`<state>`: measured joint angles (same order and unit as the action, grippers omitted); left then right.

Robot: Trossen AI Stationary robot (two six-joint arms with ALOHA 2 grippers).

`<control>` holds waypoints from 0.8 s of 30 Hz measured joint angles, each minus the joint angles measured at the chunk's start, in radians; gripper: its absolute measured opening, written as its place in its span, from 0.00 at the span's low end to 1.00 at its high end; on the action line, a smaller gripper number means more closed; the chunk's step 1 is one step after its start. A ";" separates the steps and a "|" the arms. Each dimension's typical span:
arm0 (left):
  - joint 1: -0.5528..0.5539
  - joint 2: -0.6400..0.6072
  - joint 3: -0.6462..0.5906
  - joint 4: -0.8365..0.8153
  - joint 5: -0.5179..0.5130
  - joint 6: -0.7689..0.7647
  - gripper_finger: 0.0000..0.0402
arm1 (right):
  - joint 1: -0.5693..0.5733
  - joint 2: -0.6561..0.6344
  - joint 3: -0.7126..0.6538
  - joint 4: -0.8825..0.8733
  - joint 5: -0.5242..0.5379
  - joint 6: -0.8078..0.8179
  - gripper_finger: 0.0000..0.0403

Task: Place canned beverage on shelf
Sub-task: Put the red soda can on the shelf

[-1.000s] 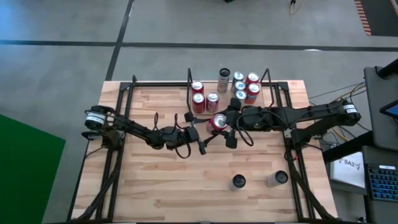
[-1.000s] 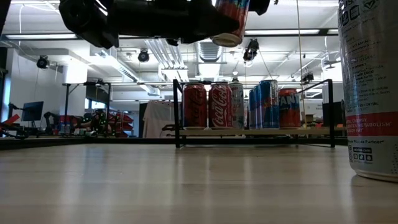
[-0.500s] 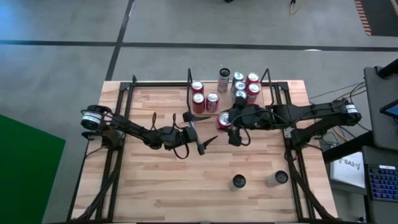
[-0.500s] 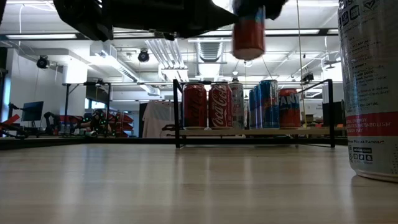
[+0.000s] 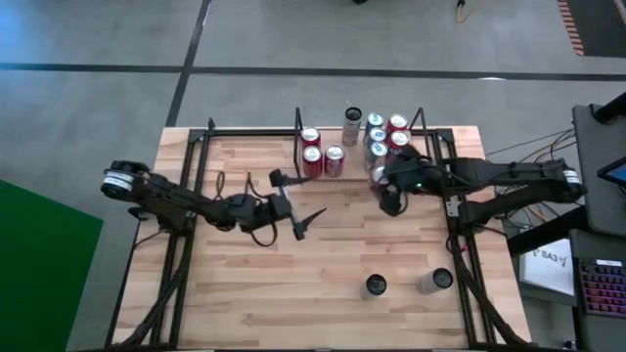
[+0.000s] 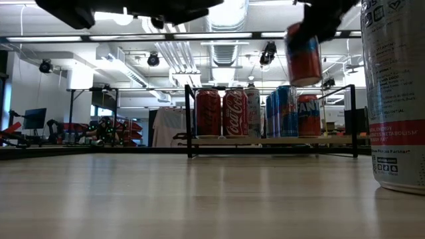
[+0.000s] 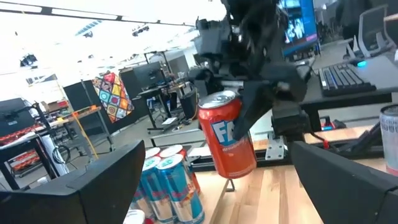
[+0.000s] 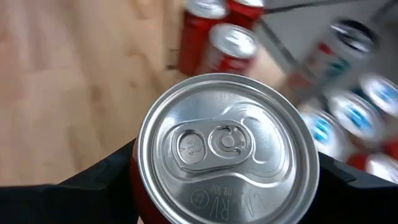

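The right gripper (image 5: 383, 185) is clamped on a red can (image 6: 303, 54), holding it in the air, slightly tilted — above and just in front of the shelf (image 6: 272, 141), where red (image 6: 208, 113) and blue cans (image 6: 287, 110) already stand in a row. The left gripper (image 5: 290, 203) hangs over the bench (image 5: 254, 284) well off to the side, its fingers spread wide and holding nothing.
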<state>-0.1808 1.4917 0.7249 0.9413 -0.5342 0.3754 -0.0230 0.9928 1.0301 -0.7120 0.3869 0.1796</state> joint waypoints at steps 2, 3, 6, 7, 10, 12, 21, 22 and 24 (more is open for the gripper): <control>0.000 -0.037 -0.023 0.000 0.000 -0.008 0.97 | -0.021 -0.050 -0.050 -0.004 0.038 0.038 0.71; 0.000 -0.053 -0.033 0.000 -0.001 -0.015 0.97 | -0.033 -0.073 -0.076 -0.008 0.056 0.063 0.71; 0.000 -0.088 -0.052 0.000 -0.001 -0.020 0.97 | -0.068 -0.131 -0.139 -0.002 0.092 0.150 0.71; 0.000 -0.095 -0.056 0.000 -0.001 -0.021 0.97 | -0.076 -0.148 -0.156 -0.002 0.093 0.175 0.71; 0.000 -0.115 -0.068 0.000 -0.002 -0.021 0.97 | -0.092 -0.182 -0.207 0.004 0.120 0.225 0.71; 0.000 -0.121 -0.071 0.001 -0.005 -0.021 0.97 | -0.102 -0.190 -0.245 0.026 0.147 0.239 0.71; 0.001 -0.134 -0.067 -0.001 -0.053 0.029 0.97 | -0.161 -0.151 -0.326 0.089 0.215 0.307 0.71; 0.001 -0.137 -0.067 0.000 -0.053 0.035 0.97 | -0.162 -0.148 -0.329 0.098 0.215 0.300 0.71; 0.001 -0.141 -0.067 0.000 -0.054 0.052 0.97 | -0.161 -0.146 -0.338 0.116 0.214 0.271 0.71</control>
<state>-0.1799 1.3511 0.6582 0.9413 -0.5880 0.4271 -0.1838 0.8466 0.6924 -0.5956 0.6009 0.4509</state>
